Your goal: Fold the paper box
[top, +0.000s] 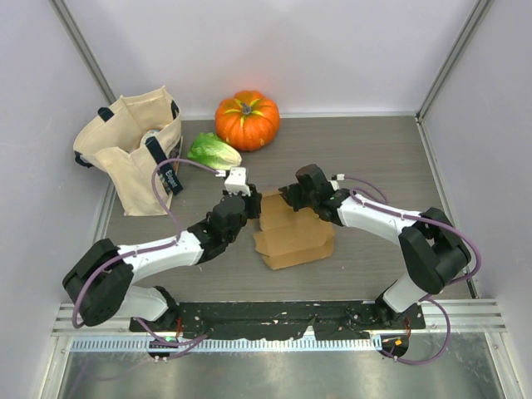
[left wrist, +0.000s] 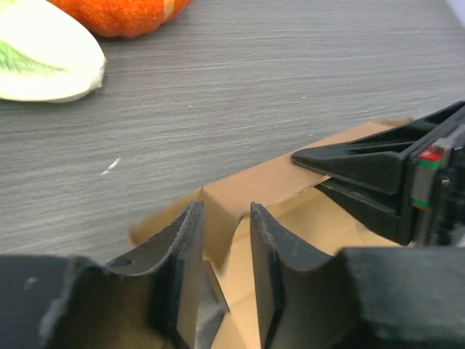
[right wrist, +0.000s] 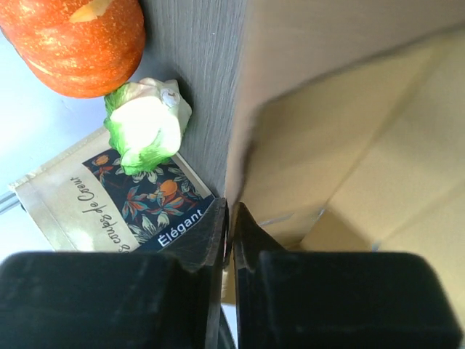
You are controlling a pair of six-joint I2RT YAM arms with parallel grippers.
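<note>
Top view: the paper box [top: 295, 239] lies on the grey table [top: 378, 158] at centre frame, between the two arms. It is partly formed, with flat tan panels spreading toward the lower right and one raised edge at its upper left, where both grippers are.

Left gripper [left wrist: 225, 209]: comes in from the lower left. Left wrist view: jaws narrow, with a raised folded corner of the cardboard filling the gap between the fingers [left wrist: 185, 243]. It is not a grip on that corner.

Right gripper [right wrist: 229, 207]: comes in from the right. Right wrist view: jaws almost closed, only a thin slit left, with the edge of a cardboard flap caught in it. The left wrist view agrees, showing the two black fingers pinching the flap edge at the right of the frame. The flap stands up from the table, and the inner panels of the box show tan to its right.

Other items, top view:
- orange pumpkin [top: 247, 119], top centre, at the back of the table
- green-and-white lettuce [top: 214, 151], just left of and below the pumpkin
- beige tote bag [top: 129, 158], upper left, with dark straps; the right wrist view shows a floral panel on it printed "Élégant"

All three are well apart from the box
</note>
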